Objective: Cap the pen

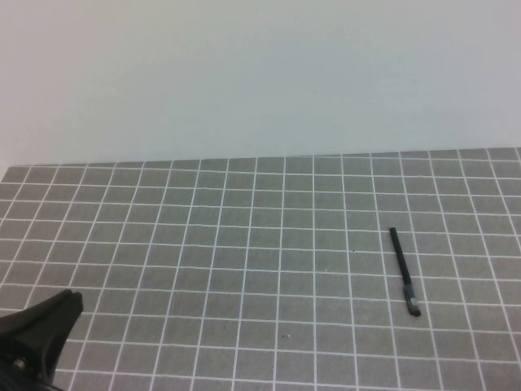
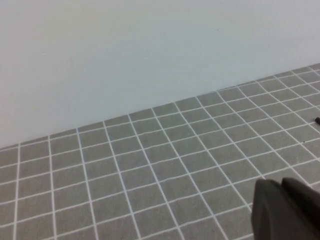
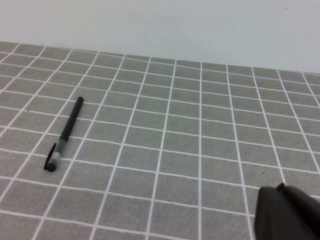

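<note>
The pen (image 1: 401,262) is a thin black stick lying flat on the grey grid mat at the right, also seen in the right wrist view (image 3: 70,124). A short grey translucent cap (image 1: 413,303) with a dark end sits at the pen's near end, in line with it and joined to it (image 3: 56,154). My left gripper (image 1: 72,303) moves shut and empty above the near left corner, far from the pen (image 2: 281,183). My right gripper (image 3: 280,190) is shut and empty, out of the high view, and a few squares from the pen.
A grey mat (image 1: 244,269) with white grid lines covers the table. A plain pale wall (image 1: 260,73) stands along its far edge. Nothing else lies on the mat.
</note>
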Controlling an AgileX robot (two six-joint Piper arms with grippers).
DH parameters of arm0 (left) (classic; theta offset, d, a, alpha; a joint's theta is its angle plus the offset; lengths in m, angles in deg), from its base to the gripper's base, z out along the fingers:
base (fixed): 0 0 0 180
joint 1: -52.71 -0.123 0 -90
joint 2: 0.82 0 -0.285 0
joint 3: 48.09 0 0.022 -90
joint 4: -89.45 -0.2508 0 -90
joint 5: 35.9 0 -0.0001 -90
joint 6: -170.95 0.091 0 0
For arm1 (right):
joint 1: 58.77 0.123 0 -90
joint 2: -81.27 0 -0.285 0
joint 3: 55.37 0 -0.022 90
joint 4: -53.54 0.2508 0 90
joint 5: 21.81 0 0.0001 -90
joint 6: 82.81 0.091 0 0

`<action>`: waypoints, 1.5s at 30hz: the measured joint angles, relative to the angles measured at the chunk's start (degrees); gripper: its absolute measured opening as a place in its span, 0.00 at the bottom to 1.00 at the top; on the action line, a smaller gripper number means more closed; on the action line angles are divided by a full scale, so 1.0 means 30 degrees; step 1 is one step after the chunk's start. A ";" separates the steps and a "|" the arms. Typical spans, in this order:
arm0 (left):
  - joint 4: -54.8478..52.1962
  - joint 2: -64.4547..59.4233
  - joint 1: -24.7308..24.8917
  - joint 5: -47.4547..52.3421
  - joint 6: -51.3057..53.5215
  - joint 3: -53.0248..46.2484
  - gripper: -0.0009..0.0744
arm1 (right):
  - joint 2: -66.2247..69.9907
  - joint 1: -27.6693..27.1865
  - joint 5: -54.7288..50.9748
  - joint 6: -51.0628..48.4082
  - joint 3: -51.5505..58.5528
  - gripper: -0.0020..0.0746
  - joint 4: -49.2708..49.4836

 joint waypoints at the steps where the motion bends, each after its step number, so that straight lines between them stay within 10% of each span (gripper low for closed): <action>1: -0.0191 0.0000 0.0000 0.0000 -0.0038 0.0000 0.01 | 0.0000 0.0000 0.0000 0.0000 0.0000 0.02 0.0000; 12: -1.1112 0.1949 -0.4332 0.1298 -1.0917 0.0000 0.01 | 0.0000 0.0000 0.0000 0.0000 0.0000 0.02 0.0000; 21: -3.1339 0.2811 -0.8379 0.3352 -2.9075 0.0000 0.01 | 0.0000 0.0000 0.0000 0.0000 0.0000 0.02 0.0000; 45: -3.2620 0.5878 -1.1202 0.4159 -3.0954 -0.4832 0.01 | 0.0000 0.0000 0.0000 0.0000 0.0000 0.02 0.0000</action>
